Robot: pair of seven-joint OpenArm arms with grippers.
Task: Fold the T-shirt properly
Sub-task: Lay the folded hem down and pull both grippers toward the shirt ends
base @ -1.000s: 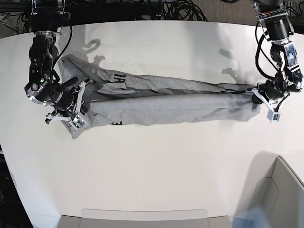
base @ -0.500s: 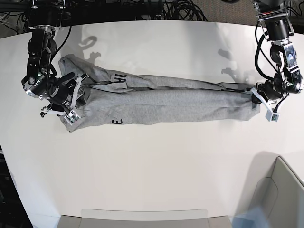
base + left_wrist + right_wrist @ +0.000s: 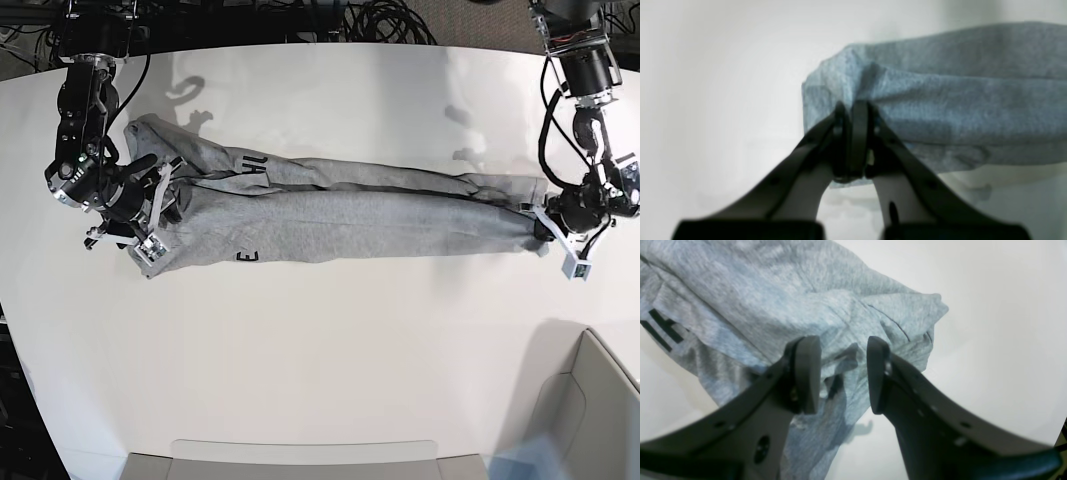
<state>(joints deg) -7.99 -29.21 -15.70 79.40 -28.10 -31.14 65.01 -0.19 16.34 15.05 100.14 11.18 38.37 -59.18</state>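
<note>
The light grey T-shirt (image 3: pixel 340 215) lies pulled into a long, bunched strip across the white table (image 3: pixel 320 340), with black lettering (image 3: pixel 250 163) showing near its left end. My left gripper (image 3: pixel 548 230) is at the strip's right end. In the left wrist view it (image 3: pixel 853 133) is shut on a pinch of the shirt's edge (image 3: pixel 940 100). My right gripper (image 3: pixel 158 218) is at the strip's left end. In the right wrist view it (image 3: pixel 841 373) stands open, its fingers (image 3: pixel 806 373) apart over the crumpled cloth (image 3: pixel 773 306).
A grey bin (image 3: pixel 590 400) stands at the front right corner and a flat tray edge (image 3: pixel 300 455) lies along the front. Black cables (image 3: pixel 380 20) run behind the table's far edge.
My right gripper has opened at the shirt's left end. My left gripper has shifted toward the front and right, holding the hem; the strip is stretched a little longer.
</note>
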